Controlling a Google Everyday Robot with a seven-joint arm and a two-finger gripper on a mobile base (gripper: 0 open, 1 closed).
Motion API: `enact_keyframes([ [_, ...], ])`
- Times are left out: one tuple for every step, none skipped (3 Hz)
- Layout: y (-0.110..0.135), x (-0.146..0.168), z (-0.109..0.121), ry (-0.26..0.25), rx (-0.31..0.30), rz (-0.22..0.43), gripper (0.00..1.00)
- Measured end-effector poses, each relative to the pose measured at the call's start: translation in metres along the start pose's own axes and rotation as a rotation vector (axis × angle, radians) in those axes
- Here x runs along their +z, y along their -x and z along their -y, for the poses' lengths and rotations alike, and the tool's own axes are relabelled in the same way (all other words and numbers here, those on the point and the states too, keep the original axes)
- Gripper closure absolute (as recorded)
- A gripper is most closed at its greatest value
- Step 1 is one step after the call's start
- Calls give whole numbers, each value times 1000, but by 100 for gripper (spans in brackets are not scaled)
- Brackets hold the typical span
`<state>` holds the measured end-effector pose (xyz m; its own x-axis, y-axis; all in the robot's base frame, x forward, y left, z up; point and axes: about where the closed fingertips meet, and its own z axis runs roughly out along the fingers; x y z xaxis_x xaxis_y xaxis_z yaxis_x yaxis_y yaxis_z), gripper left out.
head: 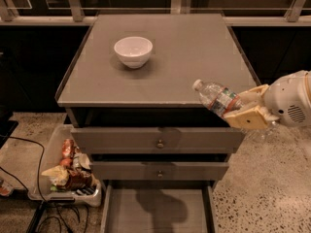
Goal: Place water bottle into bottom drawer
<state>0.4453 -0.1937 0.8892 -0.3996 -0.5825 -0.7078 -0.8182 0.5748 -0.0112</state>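
Water bottle (216, 97) gripped by tool (239, 107), beside cabinet (184, 57) corner; bowl (133, 51) apart.

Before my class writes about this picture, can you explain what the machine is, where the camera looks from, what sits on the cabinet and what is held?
One camera looks down at the front of a grey three-drawer cabinet; where it is mounted isn't shown. The white shape at right is a robot arm ending in a two-fingered hand. The hand grips a clear crinkled plastic water bottle, tilted in the air near the cabinet's front right corner. A white round bowl sits on top. The grey bottom drawer is pulled open below.
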Motion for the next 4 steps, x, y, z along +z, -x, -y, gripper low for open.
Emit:
enact_keyframes([
  [0, 0, 0, 0, 0, 0, 100],
  [-4, 15, -18, 15, -15, -13, 100],
  [-17, 43, -52, 15, -52, -13, 100],
  [-46, 79, -80, 48, -71, 36, 100],
])
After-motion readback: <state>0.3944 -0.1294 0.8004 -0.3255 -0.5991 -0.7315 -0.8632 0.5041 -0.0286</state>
